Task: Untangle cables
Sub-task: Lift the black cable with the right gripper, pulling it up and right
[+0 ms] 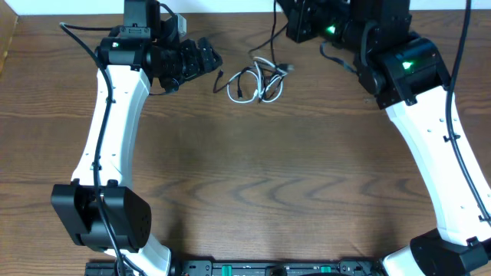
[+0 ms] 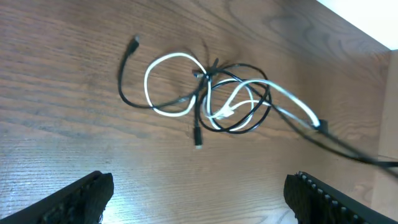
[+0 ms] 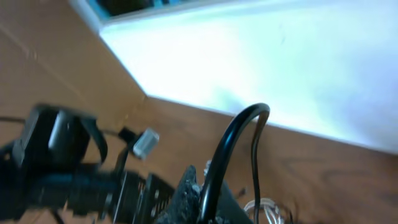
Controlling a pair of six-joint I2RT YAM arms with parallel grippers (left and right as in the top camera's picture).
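The cables [image 1: 257,83] lie knotted on the wooden table at the back centre: one white cord [image 2: 168,59] looped through a few thin black ones [image 2: 245,127]. One black plug end [image 2: 135,42] points away to the left. My left gripper [image 2: 199,208] is open and empty, just left of the tangle [image 1: 213,60]. My right gripper [image 3: 208,199] is shut on a black cable [image 3: 233,140] that arcs up from its jaws. In the overhead view it is out of frame, its wrist right of the tangle [image 1: 298,29]. A bit of the tangle [image 3: 267,210] shows below it.
The table's far edge [image 2: 373,46] runs close behind the tangle, with a bright white surface [image 3: 280,56] beyond it. My left arm's wrist [image 3: 62,155] shows in the right wrist view. Both white arms [image 1: 115,115] [image 1: 437,146] flank the table.
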